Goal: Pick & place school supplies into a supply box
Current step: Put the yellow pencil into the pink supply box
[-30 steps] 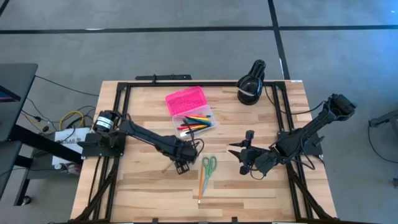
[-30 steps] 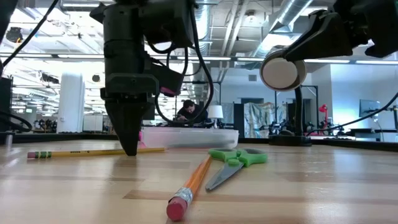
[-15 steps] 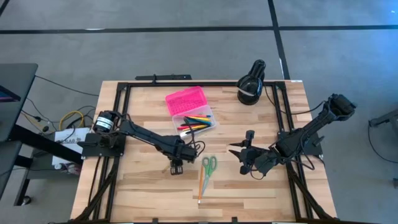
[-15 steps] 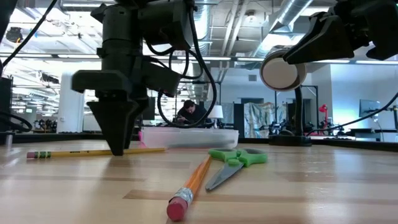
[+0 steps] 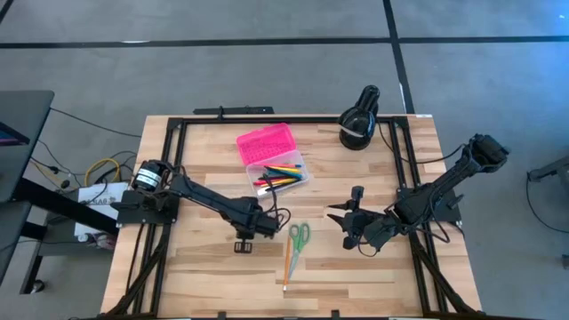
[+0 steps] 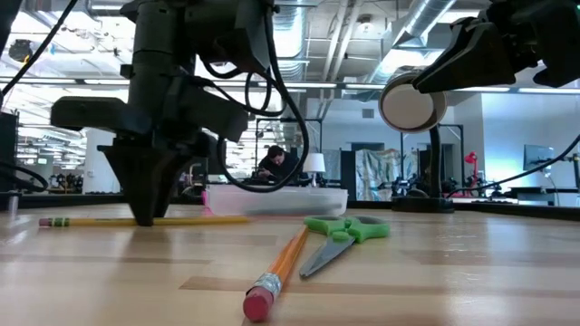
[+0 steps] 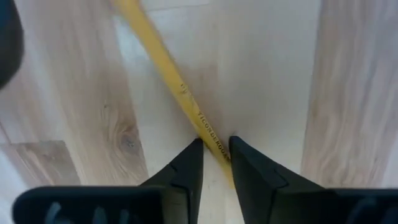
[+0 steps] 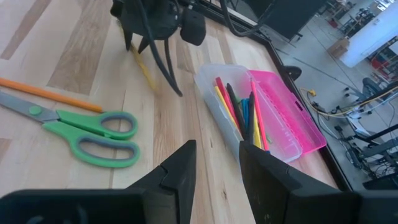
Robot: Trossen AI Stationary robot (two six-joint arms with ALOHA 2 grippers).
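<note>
A yellow pencil (image 7: 168, 68) lies flat on the wooden table, its eraser end (image 6: 54, 222) toward the left. My left gripper (image 5: 244, 243) stands over it, pointing down, partly open around it. Green-handled scissors (image 5: 299, 236) and an orange pencil (image 5: 288, 263) lie flat just to its right. The supply box stands farther back, its pink lid (image 5: 265, 142) laid open beside the clear base (image 5: 283, 175), which holds several pens. My right gripper (image 5: 350, 224) hovers open to the right of the scissors, holding nothing. My left gripper has the yellow pencil's shaft (image 7: 210, 134) between its two fingertips, about midway along its length (image 6: 172, 220). The fingers come from above, pointing down, and stand across the pencil. The pencil lies flat on the table.
A black rounded object with a white band (image 5: 358, 122) stands at the far right of the table. Black frame rails (image 5: 169, 169) run along the table's edges. Bare wood lies near the front edge (image 5: 213, 284).
My left gripper has slid toward the table's left edge and slightly nearer, along the yellow pencil, and has turned about its upright axis. The pencil has turned slightly where it lay.
</note>
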